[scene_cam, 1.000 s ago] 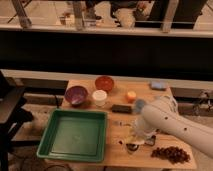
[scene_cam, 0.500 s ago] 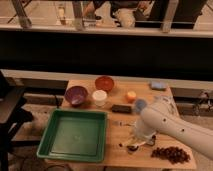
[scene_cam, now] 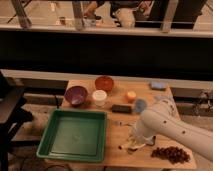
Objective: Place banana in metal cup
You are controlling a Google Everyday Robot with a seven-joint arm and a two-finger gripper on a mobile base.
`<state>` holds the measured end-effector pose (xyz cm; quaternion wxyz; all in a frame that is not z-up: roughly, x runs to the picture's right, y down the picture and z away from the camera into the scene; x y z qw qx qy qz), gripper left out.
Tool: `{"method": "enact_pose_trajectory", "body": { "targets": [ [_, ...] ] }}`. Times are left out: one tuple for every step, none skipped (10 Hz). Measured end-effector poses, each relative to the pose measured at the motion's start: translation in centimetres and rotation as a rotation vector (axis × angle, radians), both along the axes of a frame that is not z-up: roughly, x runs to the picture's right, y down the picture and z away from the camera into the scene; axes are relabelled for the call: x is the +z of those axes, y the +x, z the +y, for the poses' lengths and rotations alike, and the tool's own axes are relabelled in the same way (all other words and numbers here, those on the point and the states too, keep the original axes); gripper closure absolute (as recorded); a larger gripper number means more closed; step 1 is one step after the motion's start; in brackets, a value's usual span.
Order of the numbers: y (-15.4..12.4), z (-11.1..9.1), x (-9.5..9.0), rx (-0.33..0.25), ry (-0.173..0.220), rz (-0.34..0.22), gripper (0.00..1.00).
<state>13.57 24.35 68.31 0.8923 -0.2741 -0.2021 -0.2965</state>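
Note:
The banana [scene_cam: 131, 146] is a small pale-yellow piece lying on the wooden table [scene_cam: 117, 90] near its front edge, partly hidden by my gripper. My gripper [scene_cam: 133, 141] hangs at the end of the white arm [scene_cam: 170, 127], right over the banana and well above the table top. The metal cup [scene_cam: 140, 105] stands upright behind the gripper, right of the small black object [scene_cam: 121, 108]. The cup is apart from the gripper.
A green tray [scene_cam: 75, 134] fills the front left. Behind it stand a purple bowl [scene_cam: 76, 95], an orange bowl [scene_cam: 104, 82] and a white cup [scene_cam: 99, 97]. A round orange fruit [scene_cam: 131, 96], a blue sponge [scene_cam: 157, 86] and dark grapes [scene_cam: 171, 154] are at the right.
The arm has shifted and lowered slightly. The gripper stays over the banana.

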Motion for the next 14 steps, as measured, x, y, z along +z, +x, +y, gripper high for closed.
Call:
{"method": "enact_pose_trajectory", "body": {
  "targets": [
    [-0.3,0.0,-0.1,-0.003,-0.002,-0.007,1.00],
    [-0.4,0.1,-0.1,-0.004,-0.004,-0.011,1.00],
    [-0.5,0.3,-0.2,-0.005,-0.006,-0.014,1.00],
    [-0.5,0.4,-0.2,-0.005,-0.009,-0.016,1.00],
    [-0.7,0.5,-0.2,-0.012,-0.012,-0.019,1.00],
    [-0.9,0.5,-0.1,-0.020,-0.011,-0.023,0.99],
    [-1.0,0.5,0.0,-0.028,-0.007,-0.025,0.94],
    [-1.1,0.4,0.1,-0.037,0.000,-0.022,0.83],
    [-1.0,0.4,0.1,-0.041,0.001,-0.017,0.73],
    [-1.1,0.4,0.2,-0.044,0.002,-0.015,0.65],
    [-1.3,0.3,0.3,-0.050,0.003,-0.015,0.54],
    [-1.3,0.4,0.4,-0.054,-0.001,-0.011,0.42],
    [-1.1,0.4,0.4,-0.052,-0.003,-0.007,0.32],
    [-1.1,0.3,0.4,-0.052,-0.005,-0.004,0.24]
  ]
}}
